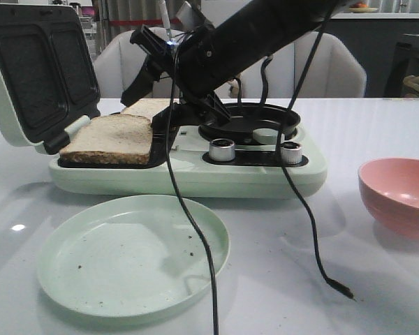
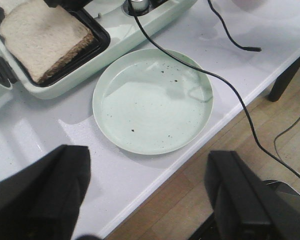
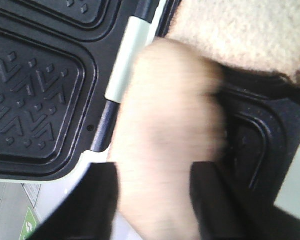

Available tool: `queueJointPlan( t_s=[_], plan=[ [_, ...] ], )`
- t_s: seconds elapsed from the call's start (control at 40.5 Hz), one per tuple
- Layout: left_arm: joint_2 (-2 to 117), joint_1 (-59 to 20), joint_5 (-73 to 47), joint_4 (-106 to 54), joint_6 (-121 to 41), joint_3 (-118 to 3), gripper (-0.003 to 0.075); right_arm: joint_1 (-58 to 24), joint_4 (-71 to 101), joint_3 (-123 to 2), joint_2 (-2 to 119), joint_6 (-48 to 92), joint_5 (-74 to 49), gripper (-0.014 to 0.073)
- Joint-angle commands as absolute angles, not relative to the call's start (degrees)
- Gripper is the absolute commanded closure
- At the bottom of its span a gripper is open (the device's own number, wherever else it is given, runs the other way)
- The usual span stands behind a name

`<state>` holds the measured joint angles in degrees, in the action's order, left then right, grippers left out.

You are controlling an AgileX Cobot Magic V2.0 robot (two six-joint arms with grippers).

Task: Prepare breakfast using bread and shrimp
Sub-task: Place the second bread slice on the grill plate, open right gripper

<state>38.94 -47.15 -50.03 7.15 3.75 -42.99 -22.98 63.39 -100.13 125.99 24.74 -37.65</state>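
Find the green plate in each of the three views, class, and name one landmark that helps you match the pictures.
Front view: the plate lies low and left of centre, on the table in front of the sandwich maker.
Left wrist view: the plate fills the middle.
Right wrist view: not in it.
Shared landmark: the bread on the sandwich maker's black tray shows in all three.

White table (image 1: 377, 279): sandwich maker (image 1: 195, 174), green plate (image 1: 133, 258), pink bowl (image 1: 398, 195).

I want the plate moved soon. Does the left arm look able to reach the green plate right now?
Probably yes: the left gripper hangs open above the table edge, and the green plate lies bare before it, crossed only by a thin cable.
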Motion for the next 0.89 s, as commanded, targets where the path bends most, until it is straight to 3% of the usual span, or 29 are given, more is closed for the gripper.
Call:
queueJointPlan(
  t_s=[0.0,0.197,0.494,0.864],
  plan=[
    [38.76,-47.64,-46.00,7.60,3.76,-44.51,0.0190,-22.36,66.59,-102.25,121.72,25.57,-38.51,0.0024],
    [38.76,-47.64,-46.00,7.60,3.76,-44.51,0.0190,-21.00,63.58,-102.25,119.28,25.57,-42.20,0.0025],
    [38.76,-47.64,-46.00,8.02,3.76,-44.51,0.0190,-21.06,43.41,-100.77,106.35,22.13,-50.47,0.0025],
    [38.76,-47.64,-46.00,8.02,3.76,-44.51,0.0190,-21.06,9.62,-81.30,80.16,5.28,-49.71,0.0025]
  ],
)
